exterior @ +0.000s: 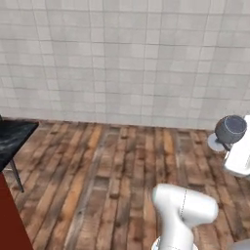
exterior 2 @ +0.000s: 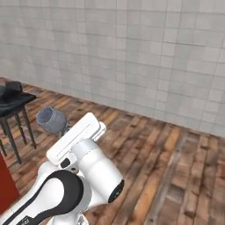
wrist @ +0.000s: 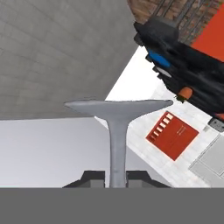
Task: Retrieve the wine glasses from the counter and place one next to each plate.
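Observation:
My gripper (wrist: pixel 116 177) is shut on the thin stem of a smoky-grey wine glass (wrist: pixel 117 140), whose round foot spreads just beyond the fingertips. In the left base view the glass (exterior: pixel 229 129) hangs on its side at the far right, against my white hand. In the right base view its bowl (exterior 2: pixel 52 119) sticks out to the left of the hand. In the hand view, a blue plate (wrist: pixel 158 58) lies on a black slab far off, with a pale plate (wrist: pixel 162 72) beside it. The counter is out of view.
A grey tiled wall (exterior: pixel 127 58) closes off the wooden floor (exterior: pixel 112 171) ahead. A black marble top (exterior: pixel 14 136) on thin legs juts in at the left, with a red panel (exterior: pixel 9 219) below it. An orange thing (wrist: pixel 186 92) sits on the black slab.

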Robot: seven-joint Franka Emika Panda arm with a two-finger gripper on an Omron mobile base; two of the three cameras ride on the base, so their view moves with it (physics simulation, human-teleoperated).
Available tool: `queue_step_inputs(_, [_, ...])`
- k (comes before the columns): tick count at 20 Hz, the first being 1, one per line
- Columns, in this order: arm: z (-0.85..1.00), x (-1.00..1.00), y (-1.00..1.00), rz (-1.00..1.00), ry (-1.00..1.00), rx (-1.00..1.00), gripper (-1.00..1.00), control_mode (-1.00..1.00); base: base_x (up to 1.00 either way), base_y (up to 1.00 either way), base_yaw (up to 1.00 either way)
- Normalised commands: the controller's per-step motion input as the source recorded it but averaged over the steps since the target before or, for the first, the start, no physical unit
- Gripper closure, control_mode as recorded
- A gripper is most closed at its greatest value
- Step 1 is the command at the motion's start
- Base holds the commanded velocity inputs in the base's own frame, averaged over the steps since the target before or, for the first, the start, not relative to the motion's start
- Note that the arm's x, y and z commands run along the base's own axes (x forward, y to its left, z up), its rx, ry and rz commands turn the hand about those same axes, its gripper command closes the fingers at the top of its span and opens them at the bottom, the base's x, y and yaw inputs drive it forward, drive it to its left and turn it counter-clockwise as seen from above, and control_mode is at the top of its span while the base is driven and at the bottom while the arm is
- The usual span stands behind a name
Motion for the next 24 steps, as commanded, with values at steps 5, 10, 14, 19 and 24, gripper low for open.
queue_step_inputs(5, [0.00, 0.00, 0.00, 0.00, 0.00, 0.00, 1.00, 1.00, 1.00, -0.26, 0.61])
queue_step_inputs(10, [0.00, 0.00, 0.00, 0.00, 0.00, 0.00, 1.00, 1.00, 1.00, -0.28, 0.65])
queue_step_inputs(14, [0.00, 0.00, 0.00, 0.00, 0.00, 0.00, 1.00, 1.00, 1.00, -0.40, 0.64])
queue_step_inputs(19, [0.00, 0.00, 0.00, 0.00, 0.00, 0.00, 1.00, 1.00, 1.00, -0.40, 0.68])
queue_step_inputs(24, [0.00, 0.00, 0.00, 0.00, 0.00, 0.00, 1.00, 1.00, 0.94, -0.56, 0.68])
